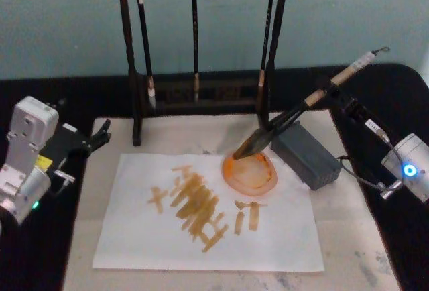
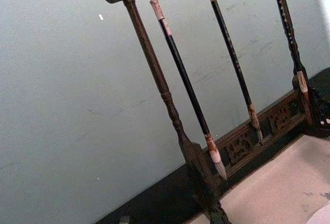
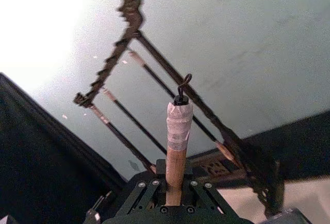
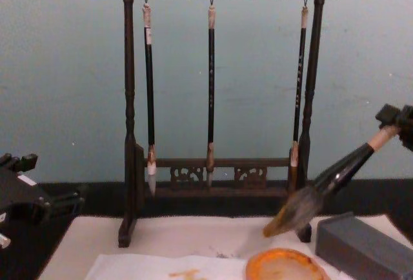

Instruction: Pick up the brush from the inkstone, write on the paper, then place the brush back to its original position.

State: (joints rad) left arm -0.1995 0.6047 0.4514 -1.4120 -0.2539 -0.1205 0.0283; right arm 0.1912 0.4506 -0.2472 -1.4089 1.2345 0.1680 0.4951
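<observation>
You had the right hand (image 1: 330,90) shut firmly on the brush (image 1: 295,115), gripping the pale wooden part of the handle, with the taped top and its hook standing out beyond the grip. The brush slanted down from the right edge of the tabletop (image 1: 402,103) toward the middle; its tuft hung just above the far rim of the orange dish (image 1: 271,178), lifted clear of it in the chest view, with the grey block (image 1: 305,153) just beside the dish on the right. The paper (image 1: 134,237) lay on the beige mat (image 1: 348,251) toward the near edge; it already carried several rows of yellow-brown strokes, and the dish sat on its far right corner. Your left hand (image 1: 100,133) was parked by the left edge, well apart from everything; it held nothing that I could see, and how far open it was I could not tell. Judging by this, the pickup was done and the writing looked largely done; what remained was to set the brush back on its rest and let go, though another dip for more strokes could not be ruled out.
</observation>
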